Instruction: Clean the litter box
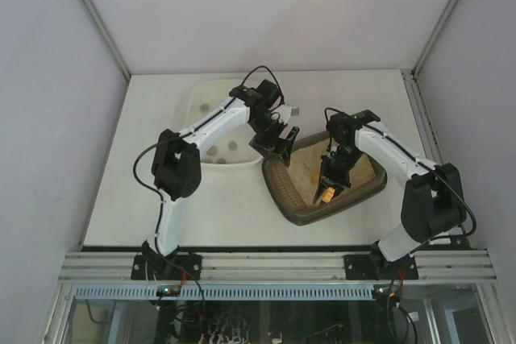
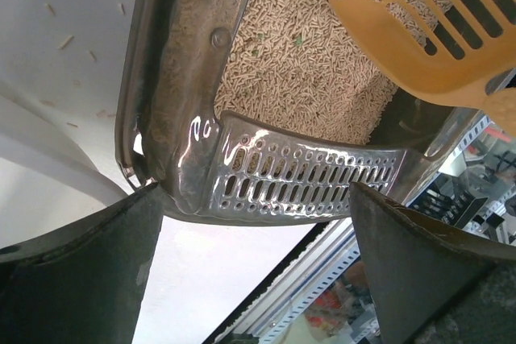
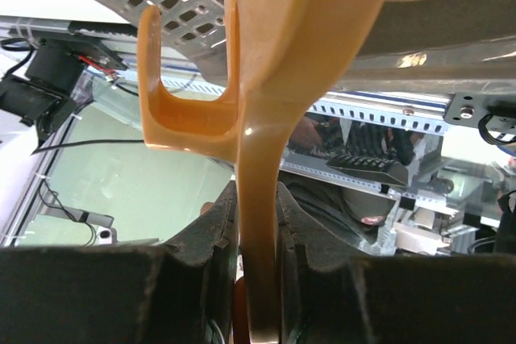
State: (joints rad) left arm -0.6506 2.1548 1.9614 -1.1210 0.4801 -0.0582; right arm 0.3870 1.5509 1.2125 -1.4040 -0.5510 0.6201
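The dark brown litter box (image 1: 284, 199) sits at the centre right, turned at an angle, with beige pellet litter (image 2: 298, 70) inside. My left gripper (image 1: 278, 146) is at its far left corner. In the left wrist view it (image 2: 254, 203) is open, with the box's slotted rim (image 2: 298, 179) just past the fingertips. My right gripper (image 1: 330, 176) is over the litter, shut on the handle of the yellow slotted scoop (image 1: 326, 194). The right wrist view shows the handle (image 3: 262, 159) clamped between the pads. The scoop's blade (image 2: 427, 22) hovers above the litter.
The white tub (image 1: 211, 93) stands at the back left, touching the litter box's corner, with several small dark clumps (image 1: 232, 147) in it. Stray pellets (image 2: 64, 42) lie on the table beside the tub. The table's front rail (image 1: 274, 263) runs along the near edge.
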